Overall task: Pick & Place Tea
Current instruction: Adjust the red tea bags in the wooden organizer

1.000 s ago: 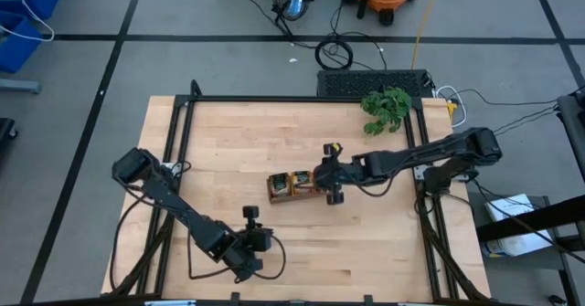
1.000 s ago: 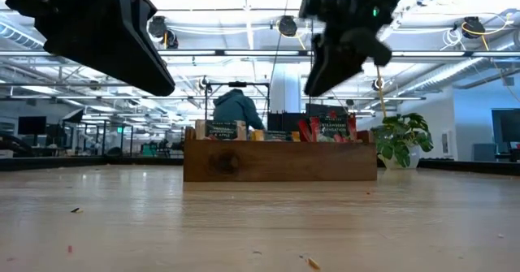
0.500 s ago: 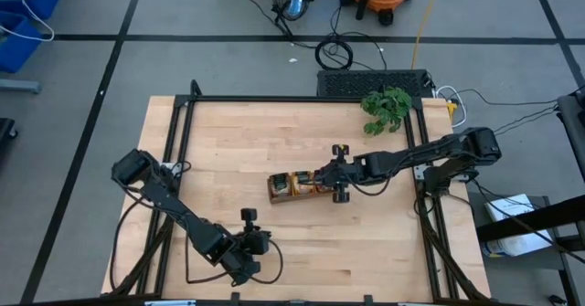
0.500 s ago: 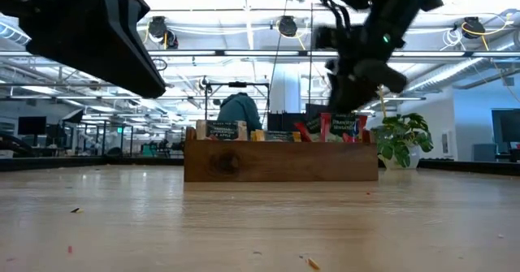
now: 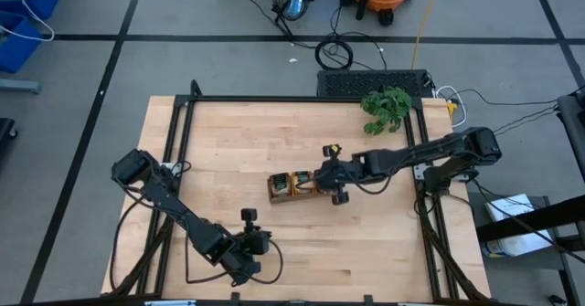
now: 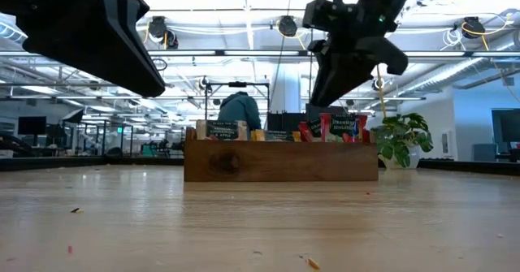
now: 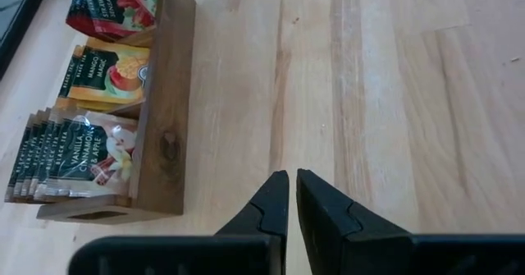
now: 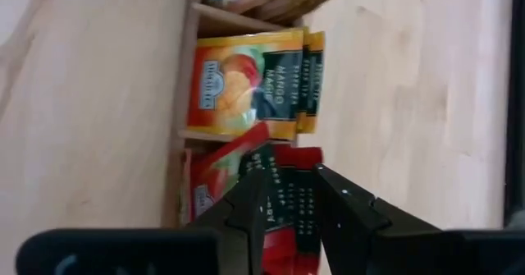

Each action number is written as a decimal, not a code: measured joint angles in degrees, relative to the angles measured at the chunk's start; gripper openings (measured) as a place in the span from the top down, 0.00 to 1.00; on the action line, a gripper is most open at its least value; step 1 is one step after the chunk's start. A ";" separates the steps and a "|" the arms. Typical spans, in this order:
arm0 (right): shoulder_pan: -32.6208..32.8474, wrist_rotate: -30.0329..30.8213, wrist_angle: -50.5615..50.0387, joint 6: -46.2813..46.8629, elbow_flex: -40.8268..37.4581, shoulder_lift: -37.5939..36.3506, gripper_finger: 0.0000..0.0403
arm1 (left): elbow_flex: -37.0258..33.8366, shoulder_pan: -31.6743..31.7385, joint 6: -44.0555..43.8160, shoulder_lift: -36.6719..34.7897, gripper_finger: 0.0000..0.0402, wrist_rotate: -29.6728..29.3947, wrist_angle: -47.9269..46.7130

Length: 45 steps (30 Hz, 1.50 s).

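Nearest, left gripper (image 5: 245, 268) parked at the table's (image 5: 384, 251) near edge, fingers (image 7: 283, 205) pressed together on nothing, bare wood around. Farther, one three-compartment tray (image 5: 294, 185) mid-table holding green, orange and red tea sachets. Right gripper (image 8: 285, 194) part open over the red sachets in the tray's right end compartment, lowered slightly since half a second ago.

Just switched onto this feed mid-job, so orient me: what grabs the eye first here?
The long brown tray at mid-table, packed with tea sachets in dark green, orange and red groups. The right gripper sits at the tray's right end, fingers still part open over the red sachets. The left gripper waits shut near the table's front edge, and a leafy plant stands at the back right.
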 joint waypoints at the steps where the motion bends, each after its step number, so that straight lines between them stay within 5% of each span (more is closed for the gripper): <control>1: -0.31 -1.30 -0.06 -0.69 0.00 0.00 0.79 | 0.00 0.00 0.00 0.00 0.91 0.08 0.00; 10: -1.60 2.66 4.17 -3.08 0.00 0.03 0.98 | -0.02 0.00 -0.40 0.00 0.91 0.18 0.04; 31: -1.17 3.25 -1.35 5.48 -2.70 2.08 1.00 | -0.07 -1.07 -1.09 0.00 0.91 -0.24 -0.10; 45: 1.09 9.43 -7.10 13.36 -0.24 0.11 1.00 | -0.07 -1.03 -1.28 0.00 0.91 -0.24 -0.16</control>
